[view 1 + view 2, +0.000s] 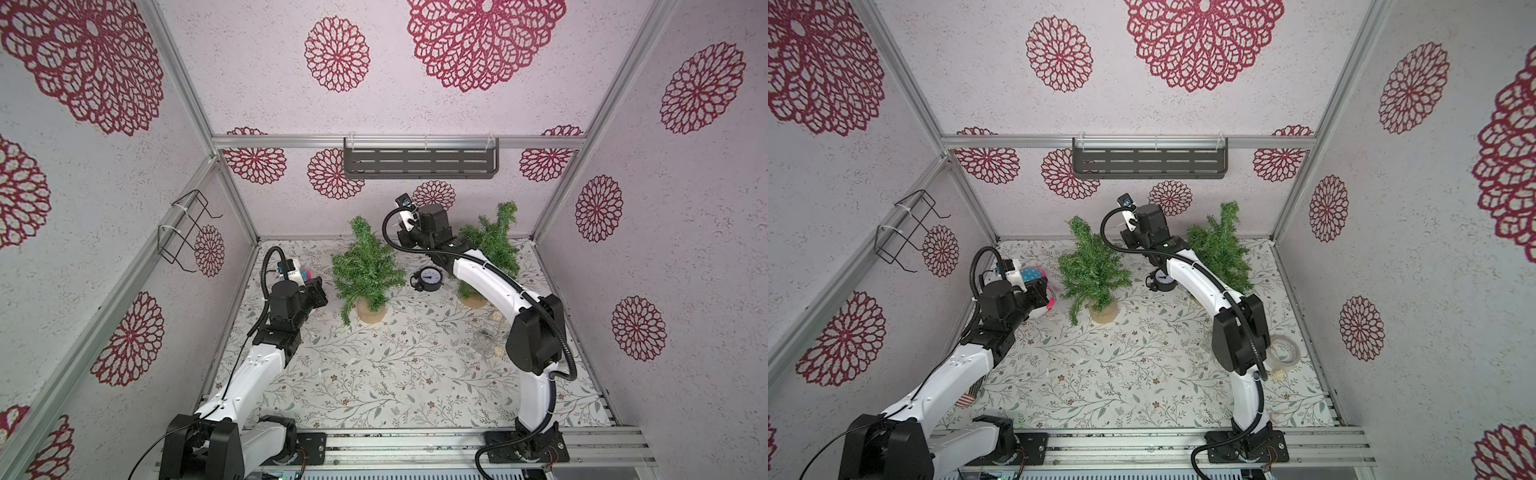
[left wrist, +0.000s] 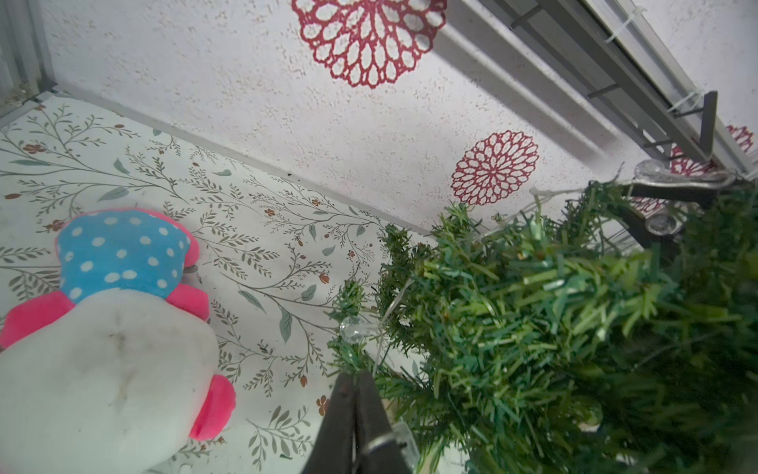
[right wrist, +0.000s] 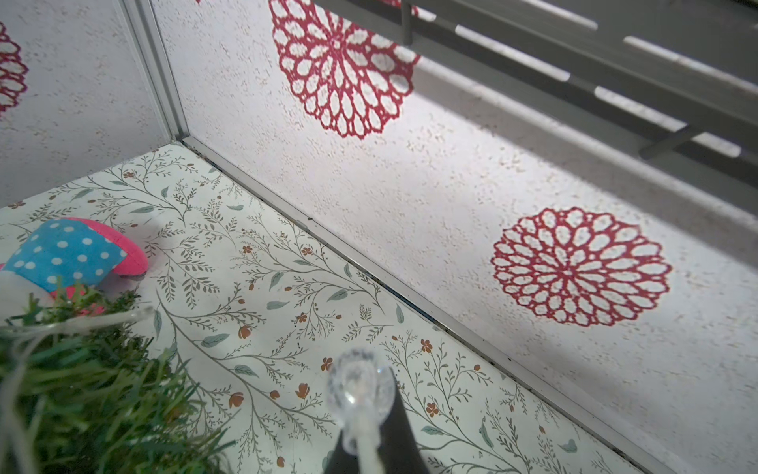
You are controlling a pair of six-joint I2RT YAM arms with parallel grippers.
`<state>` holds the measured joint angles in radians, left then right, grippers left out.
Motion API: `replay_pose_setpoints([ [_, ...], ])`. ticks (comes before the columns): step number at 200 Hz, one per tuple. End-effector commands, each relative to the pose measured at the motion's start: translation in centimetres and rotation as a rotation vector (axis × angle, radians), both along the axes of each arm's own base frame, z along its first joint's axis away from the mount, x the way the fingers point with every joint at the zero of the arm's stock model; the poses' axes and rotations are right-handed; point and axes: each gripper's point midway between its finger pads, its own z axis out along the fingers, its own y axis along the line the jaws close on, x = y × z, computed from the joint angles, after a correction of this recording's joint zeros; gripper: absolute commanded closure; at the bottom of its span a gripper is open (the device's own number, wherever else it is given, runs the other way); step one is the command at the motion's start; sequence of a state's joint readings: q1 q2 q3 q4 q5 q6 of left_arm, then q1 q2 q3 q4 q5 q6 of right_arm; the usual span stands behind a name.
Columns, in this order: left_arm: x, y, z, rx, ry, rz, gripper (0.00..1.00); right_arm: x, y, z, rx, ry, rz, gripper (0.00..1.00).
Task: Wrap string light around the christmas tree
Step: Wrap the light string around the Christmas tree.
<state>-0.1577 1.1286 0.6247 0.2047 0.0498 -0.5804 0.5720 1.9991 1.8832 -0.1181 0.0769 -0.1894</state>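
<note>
**String light (image 2: 353, 329) lies across the christmas tree (image 1: 365, 270), with an arm at each end**

Its thin clear wire runs through the green branches of the tree nearer the left arm. In the left wrist view one clear bulb hangs at the edge of the foliage. From it the wire drops to the left gripper (image 2: 356, 381). Those fingers stand close together with only a thin slit between them, and I cannot tell whether they pinch the wire. The right gripper (image 3: 369, 422) is up beside the top of the same tree, on the side away from the left arm. Its fingers are clenched on the wire just behind another bulb (image 3: 361, 390), which sticks out past the tips. In the right wrist view a further stretch of wire lies over the branch tips.

The tree stands on a round wooden base (image 1: 372, 312) toward the back of the flower-patterned worktop (image 1: 395, 374). A second tree (image 1: 494, 245) stands near the back right corner, partly behind the right arm. A small dark clock (image 1: 428, 279) sits between the two trees. A plush toy (image 2: 110, 349), white with pink limbs and a blue dotted cap, lies just beside the left gripper, near the left wall. In a top view a roll of clear tape (image 1: 1283, 353) lies by the right arm's elbow. A dark slotted shelf (image 1: 419, 162) hangs on the back wall and a wire rack (image 1: 187, 228) on the left wall.
</note>
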Motion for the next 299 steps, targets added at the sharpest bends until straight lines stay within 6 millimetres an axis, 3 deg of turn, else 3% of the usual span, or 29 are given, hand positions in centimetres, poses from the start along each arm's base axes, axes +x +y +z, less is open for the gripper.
replay_pose_setpoints([
  [1,-1.0,-0.4,-0.3,-0.018,0.003,-0.018,0.77,-0.9,-1.5,4.3,0.033,-0.073,-0.037,1.0],
  [26,-2.2,0.1,-0.8,0.007,0.034,-0.009,0.58,-0.8,-2.9,3.8,0.001,-0.058,-0.081,1.0],
  [62,-4.1,0.6,0.1,0.027,0.055,-0.003,0.43,-0.8,-5.1,3.2,0.009,-0.028,-0.131,1.0],
  [107,-6.6,1.6,1.1,0.031,0.068,0.027,0.38,-1.1,-7.3,2.2,0.024,0.01,-0.183,1.0],
  [134,-7.4,1.7,3.8,0.051,0.024,0.018,0.35,-1.0,-9.5,2.1,0.053,0.038,-0.242,1.0],
  [163,-6.7,1.0,6.0,0.096,-0.009,-0.028,0.31,-2.1,-11.2,2.8,0.109,0.044,-0.268,1.0],
  [183,-5.4,0.6,4.9,0.117,0.012,-0.053,0.3,-3.1,-12.2,3.3,0.129,0.041,-0.288,1.0],
  [224,-3.9,0.2,0.9,0.136,0.071,-0.068,0.3,-4.9,-14.8,3.9,0.211,0.071,-0.34,1.0],
  [252,-2.9,0.7,-2.4,0.152,0.125,-0.045,0.3,-6.3,-14.0,3.1,0.275,0.117,-0.296,1.0],
  [299,0.5,-0.2,-5.0,0.148,0.194,-0.067,0.31,-8.0,-11.5,2.4,0.314,0.147,-0.221,1.0],
])
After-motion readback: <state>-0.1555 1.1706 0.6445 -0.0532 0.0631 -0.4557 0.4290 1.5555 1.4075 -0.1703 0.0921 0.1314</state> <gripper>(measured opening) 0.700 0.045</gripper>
